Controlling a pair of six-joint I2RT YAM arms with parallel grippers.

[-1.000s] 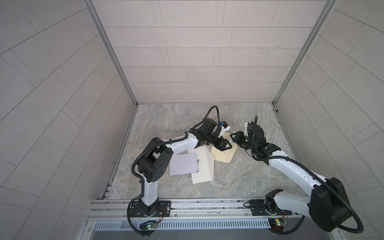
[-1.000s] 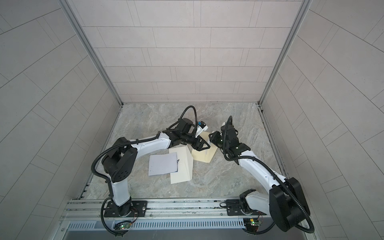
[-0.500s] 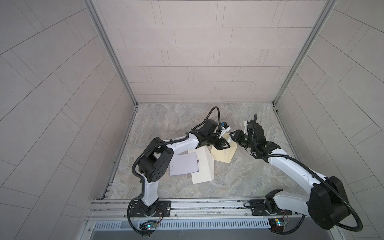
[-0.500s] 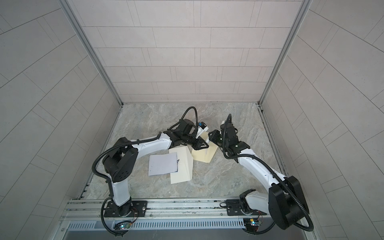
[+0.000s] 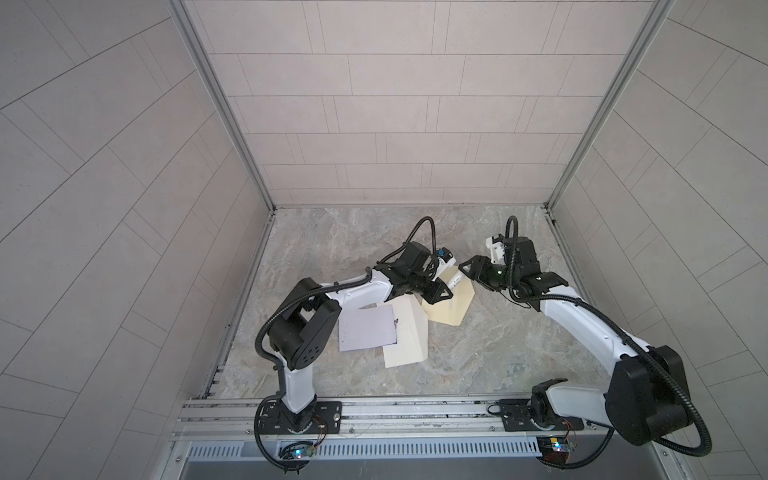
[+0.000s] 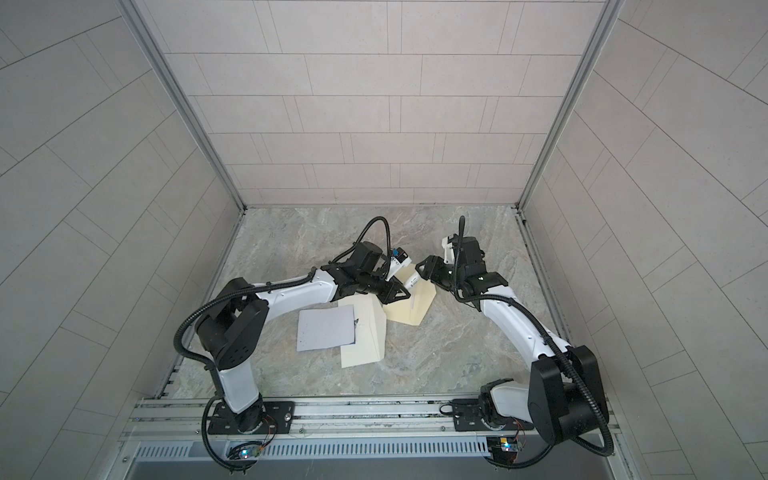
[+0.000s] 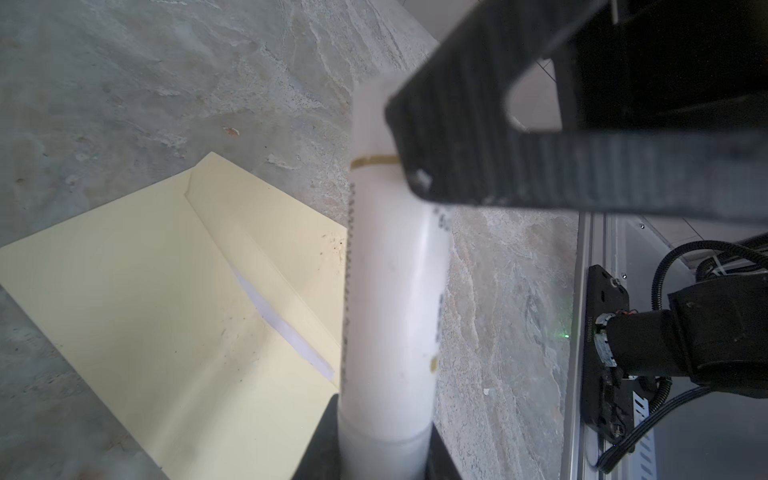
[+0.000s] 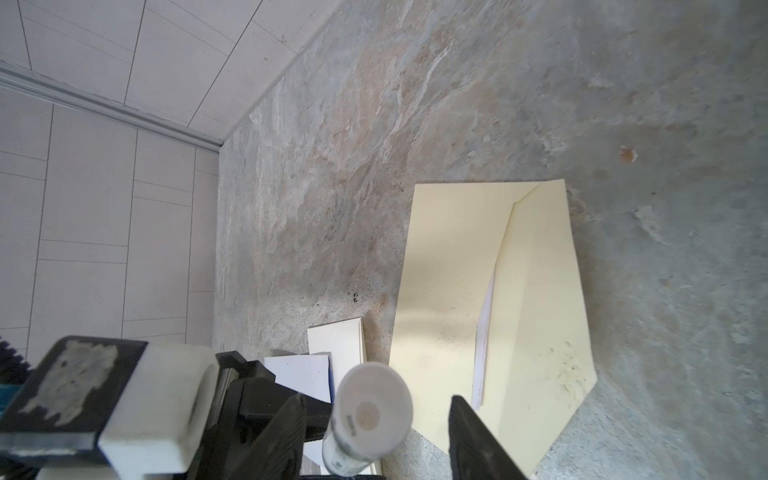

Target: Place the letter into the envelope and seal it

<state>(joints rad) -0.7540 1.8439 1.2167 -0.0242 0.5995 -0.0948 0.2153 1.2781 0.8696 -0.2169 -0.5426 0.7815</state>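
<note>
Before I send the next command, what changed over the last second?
The left hand closed on the white tube. The right hand opened and let it go, with its jaws around the tube's end. The yellow envelope, the pale sheet and the cream envelope stayed put.

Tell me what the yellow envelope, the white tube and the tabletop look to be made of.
Yellow envelope: paper, matte, given its sharp fold creases and thin flat edges.
White tube: probably plastic, smooth with a faint sheen, print along its side.
Tabletop: veined grey-brown, dull; real stone or a printed laminate, I cannot tell.
</note>
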